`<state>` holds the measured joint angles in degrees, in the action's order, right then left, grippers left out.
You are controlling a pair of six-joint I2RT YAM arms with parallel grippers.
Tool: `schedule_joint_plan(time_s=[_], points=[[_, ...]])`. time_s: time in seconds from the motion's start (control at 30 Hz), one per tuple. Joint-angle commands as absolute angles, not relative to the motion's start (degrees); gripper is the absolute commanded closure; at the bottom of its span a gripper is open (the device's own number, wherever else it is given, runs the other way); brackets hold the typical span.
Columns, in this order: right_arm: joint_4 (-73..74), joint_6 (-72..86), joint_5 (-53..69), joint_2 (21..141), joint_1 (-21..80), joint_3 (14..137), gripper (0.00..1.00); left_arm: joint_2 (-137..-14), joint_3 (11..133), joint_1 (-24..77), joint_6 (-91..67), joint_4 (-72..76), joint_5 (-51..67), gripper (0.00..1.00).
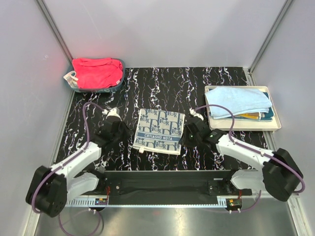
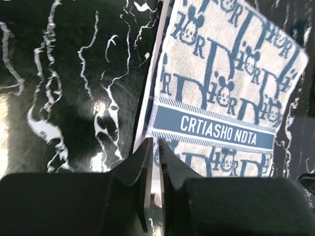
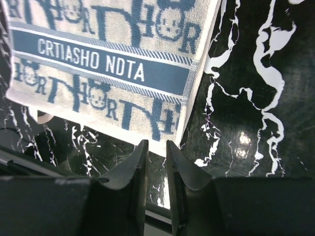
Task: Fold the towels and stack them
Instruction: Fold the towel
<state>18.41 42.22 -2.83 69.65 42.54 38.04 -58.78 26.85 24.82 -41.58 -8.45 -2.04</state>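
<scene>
Blue-printed towel [image 1: 159, 131] lies folded; left gripper [image 2: 153, 142] and right gripper [image 3: 156, 143], narrowly parted, hold nothing: lift both corners evenly.

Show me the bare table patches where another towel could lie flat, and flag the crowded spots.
Freest: the far strip of table between the bin and tray, beyond the printed towel. Crowded: both sides of that towel, where the left gripper and right gripper sit at its near corners, and the near edge under the arms.

White arms [image 1: 76, 162], black tools [image 2: 154, 143], purple cables [image 1: 84, 123]
</scene>
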Motion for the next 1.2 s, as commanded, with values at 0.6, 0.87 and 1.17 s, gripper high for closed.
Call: schedule_joint_plan(time_s=[0.6,0.87,1.17], points=[[14.14,46.05,-3.07,76.82,45.44,30.76,0.76,-69.35,18.28,30.05,-46.92,1.06,1.76,0.9],[22.67,47.46,-4.4,67.06,45.53,30.32,0.73,-60.75,15.55,33.93,-51.07,-6.05,-1.48,0.89],[30.23,40.54,-12.38,68.99,44.65,45.75,0.66,-55.45,31.54,33.66,-45.62,-17.84,-11.15,0.81]])
